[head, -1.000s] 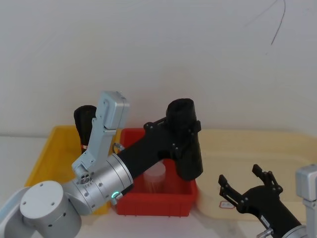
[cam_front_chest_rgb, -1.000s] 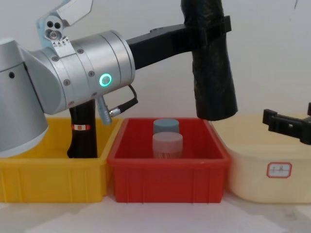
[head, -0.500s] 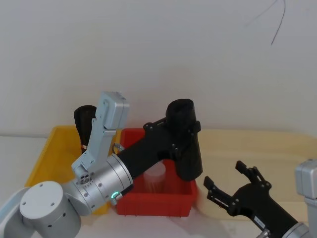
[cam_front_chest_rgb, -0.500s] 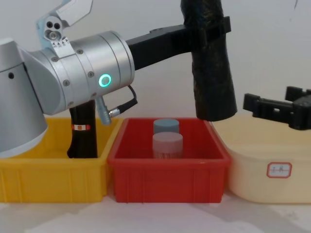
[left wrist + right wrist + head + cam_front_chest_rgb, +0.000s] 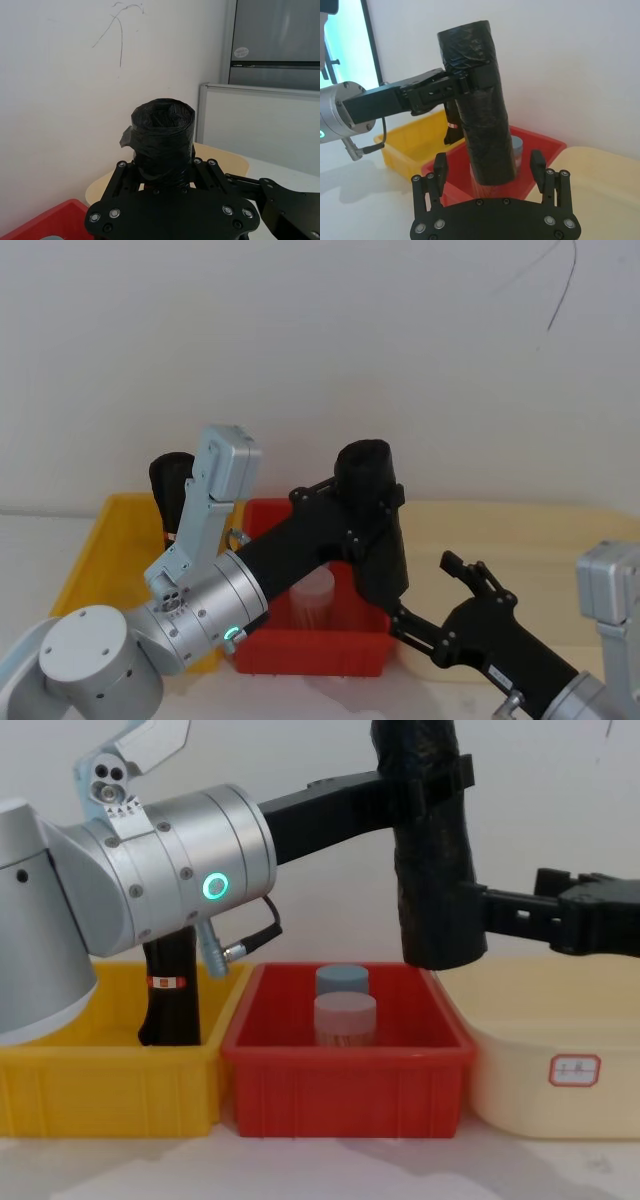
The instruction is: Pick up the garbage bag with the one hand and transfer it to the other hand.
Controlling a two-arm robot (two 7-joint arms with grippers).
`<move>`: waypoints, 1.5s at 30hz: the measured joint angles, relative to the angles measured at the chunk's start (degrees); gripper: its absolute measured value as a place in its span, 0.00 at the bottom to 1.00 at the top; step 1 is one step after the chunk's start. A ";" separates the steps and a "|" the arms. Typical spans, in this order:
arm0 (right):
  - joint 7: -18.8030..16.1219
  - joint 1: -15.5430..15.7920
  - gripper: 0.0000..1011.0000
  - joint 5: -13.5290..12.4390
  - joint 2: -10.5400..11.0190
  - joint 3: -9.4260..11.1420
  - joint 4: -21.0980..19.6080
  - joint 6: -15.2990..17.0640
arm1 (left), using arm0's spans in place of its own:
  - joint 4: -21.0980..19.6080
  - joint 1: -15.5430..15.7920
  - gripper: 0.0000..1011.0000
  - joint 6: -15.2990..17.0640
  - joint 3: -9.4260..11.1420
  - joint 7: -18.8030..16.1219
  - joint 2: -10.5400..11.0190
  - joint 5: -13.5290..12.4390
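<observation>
The fingers of the black long-fingered left gripper point(image 5: 368, 502), on its silver arm with the green ring, are clamped around the upper part of the garbage bag point(image 5: 385, 560), a thick black roll of crinkly plastic. The roll hangs nearly upright in the middle of the head view, above the red plastic bin point(image 5: 345, 1105). The fingers point(image 5: 538, 162) of the slim black right gripper point(image 5: 420, 588) are spread wide, one on each side of the roll's lower end. In the right wrist view there is a gap on both sides.

I judge the roll to be rather light and firm as a whole. Its outer film looks soft and slippery, so it may give way under the pads. The free lower half, below the left fingers, seems to me the best place to take hold, squarely across the roll.

Compared with one second ago, the right gripper has come from the lower right corner of the head view, over the beige tray point(image 5: 520, 1040), up to the roll. The roll and the left arm have not moved.
</observation>
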State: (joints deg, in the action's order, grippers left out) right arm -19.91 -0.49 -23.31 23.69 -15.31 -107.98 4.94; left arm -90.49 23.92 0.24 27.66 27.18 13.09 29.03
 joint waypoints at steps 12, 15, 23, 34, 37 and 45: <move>-0.63 -2.73 0.99 0.23 -0.42 -1.69 2.47 -0.30 | 0.00 0.00 0.38 0.00 0.00 0.01 0.00 0.00; -0.71 -3.50 0.99 0.61 -0.54 -2.14 3.29 -0.58 | 0.00 0.00 0.38 0.00 0.00 0.01 0.00 0.00; -0.82 -5.51 0.99 1.97 -0.81 -3.13 5.98 -1.57 | 0.00 0.00 0.38 -0.01 0.00 0.01 0.00 0.00; -0.96 -8.02 0.99 3.50 -1.27 -4.03 9.43 -2.75 | 0.01 0.00 0.38 0.00 0.00 0.01 0.00 0.00; -0.97 -8.81 0.99 3.79 -1.59 -4.24 10.34 -2.87 | 0.00 0.00 0.38 -0.01 0.00 0.01 -0.01 0.00; -0.93 -10.07 0.99 4.04 -2.29 -4.65 11.67 -2.61 | 0.01 0.00 0.38 -0.01 0.00 0.01 0.00 0.00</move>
State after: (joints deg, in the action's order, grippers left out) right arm -20.84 -10.57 -19.26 21.40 -19.96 -96.31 2.34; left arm -90.49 23.92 0.24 27.66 27.18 13.08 29.03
